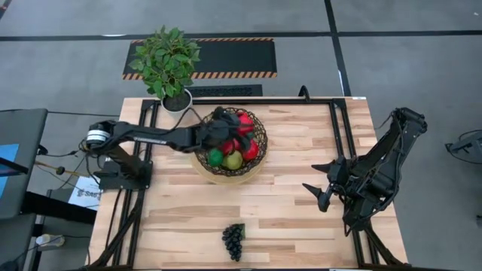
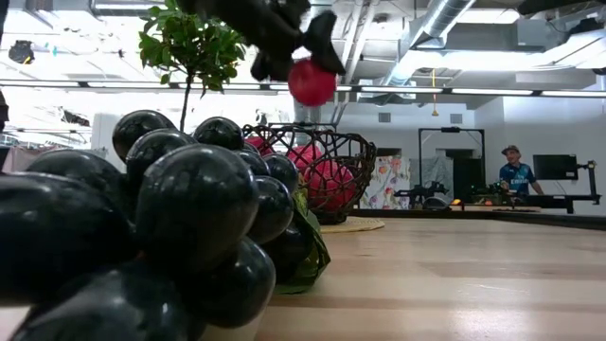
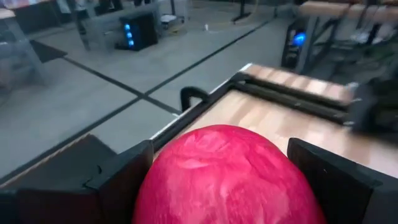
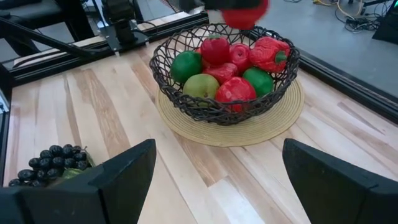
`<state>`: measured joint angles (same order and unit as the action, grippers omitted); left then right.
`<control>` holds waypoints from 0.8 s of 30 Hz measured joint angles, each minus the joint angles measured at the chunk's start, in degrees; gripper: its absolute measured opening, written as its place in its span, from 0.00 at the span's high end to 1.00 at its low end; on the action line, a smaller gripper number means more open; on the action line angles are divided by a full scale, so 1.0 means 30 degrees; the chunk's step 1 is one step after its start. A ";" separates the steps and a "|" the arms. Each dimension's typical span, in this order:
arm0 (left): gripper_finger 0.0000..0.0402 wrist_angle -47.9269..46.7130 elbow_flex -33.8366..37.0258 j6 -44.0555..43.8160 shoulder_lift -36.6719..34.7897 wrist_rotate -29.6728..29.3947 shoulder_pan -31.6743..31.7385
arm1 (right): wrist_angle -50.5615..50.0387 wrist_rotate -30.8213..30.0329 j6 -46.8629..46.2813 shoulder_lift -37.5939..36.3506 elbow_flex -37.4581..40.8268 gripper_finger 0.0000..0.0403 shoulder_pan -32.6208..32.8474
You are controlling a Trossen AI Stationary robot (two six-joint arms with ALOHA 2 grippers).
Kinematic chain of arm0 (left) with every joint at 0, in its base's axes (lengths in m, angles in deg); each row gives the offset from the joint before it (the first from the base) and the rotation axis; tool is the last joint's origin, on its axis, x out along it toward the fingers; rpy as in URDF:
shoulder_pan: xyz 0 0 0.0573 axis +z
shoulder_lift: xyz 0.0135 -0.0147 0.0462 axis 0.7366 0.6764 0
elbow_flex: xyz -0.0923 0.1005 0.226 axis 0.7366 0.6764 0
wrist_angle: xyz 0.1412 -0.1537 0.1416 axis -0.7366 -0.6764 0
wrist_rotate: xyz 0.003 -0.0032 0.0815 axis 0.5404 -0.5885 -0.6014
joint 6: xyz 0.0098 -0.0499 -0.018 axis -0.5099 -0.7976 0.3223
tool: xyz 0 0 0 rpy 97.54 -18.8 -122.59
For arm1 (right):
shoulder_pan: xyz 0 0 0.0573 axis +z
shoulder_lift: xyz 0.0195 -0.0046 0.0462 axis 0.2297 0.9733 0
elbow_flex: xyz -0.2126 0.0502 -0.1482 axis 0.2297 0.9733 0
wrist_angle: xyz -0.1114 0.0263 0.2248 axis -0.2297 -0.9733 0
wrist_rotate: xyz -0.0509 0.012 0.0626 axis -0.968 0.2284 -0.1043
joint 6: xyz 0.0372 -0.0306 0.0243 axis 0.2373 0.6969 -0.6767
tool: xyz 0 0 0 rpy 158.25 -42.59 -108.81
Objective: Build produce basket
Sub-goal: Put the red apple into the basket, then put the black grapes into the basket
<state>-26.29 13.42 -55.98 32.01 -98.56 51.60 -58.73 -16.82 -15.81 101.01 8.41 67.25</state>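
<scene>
Left gripper [image 2: 301,52], suspended above the basket [image 4: 217,111], with its jaws clenched on a round red fruit [image 3: 227,177]. The fruit fills the gap between the two dark fingers [image 3: 118,180] and is clear of the pile below it. In the low view it hangs under the gripper, over the basket.

Basket: a dark woven bowl on a tan round base, standing on the wooden table [image 1: 286,203] directly beneath the left jaws. It holds red pieces, two green round fruits and a yellow-green pear [image 4: 200,87], heaped to about rim height.

Grape bunch [image 1: 233,241]: dark purple, lying on the table well apart from the basket, outside both pairs of jaws. From the right wrist view it sits ahead of the right fingers and off to one side.

Right gripper [image 1: 322,194]: waiting raised over the table, well clear of the basket, jaws released and holding nothing; the basket lies ahead of them in line with the gap.

Potted plant [image 1: 169,64]: at the table's far edge, just beyond the basket, behind the left arm.

Background: a person [image 2: 516,172] stands across the room.
</scene>
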 joint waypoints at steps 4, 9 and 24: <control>0.16 0.0559 0.0012 0.0410 0.1098 0.1178 0.0797 | 0.0000 0.0000 -0.0029 0.0002 0.0000 0.09 0.0000; 0.15 0.0532 0.0043 0.0425 0.2926 0.0804 0.1054 | -0.0077 0.0007 -0.0029 0.0007 0.0000 0.09 0.0000; 0.02 -0.0584 -0.1612 0.0913 0.3794 0.0911 0.0991 | 0.0095 0.0328 -0.0036 0.0007 0.0000 0.09 -0.0003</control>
<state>-28.04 8.59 -53.24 43.39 -95.82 54.58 -58.44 -15.84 -15.92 101.03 8.41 67.24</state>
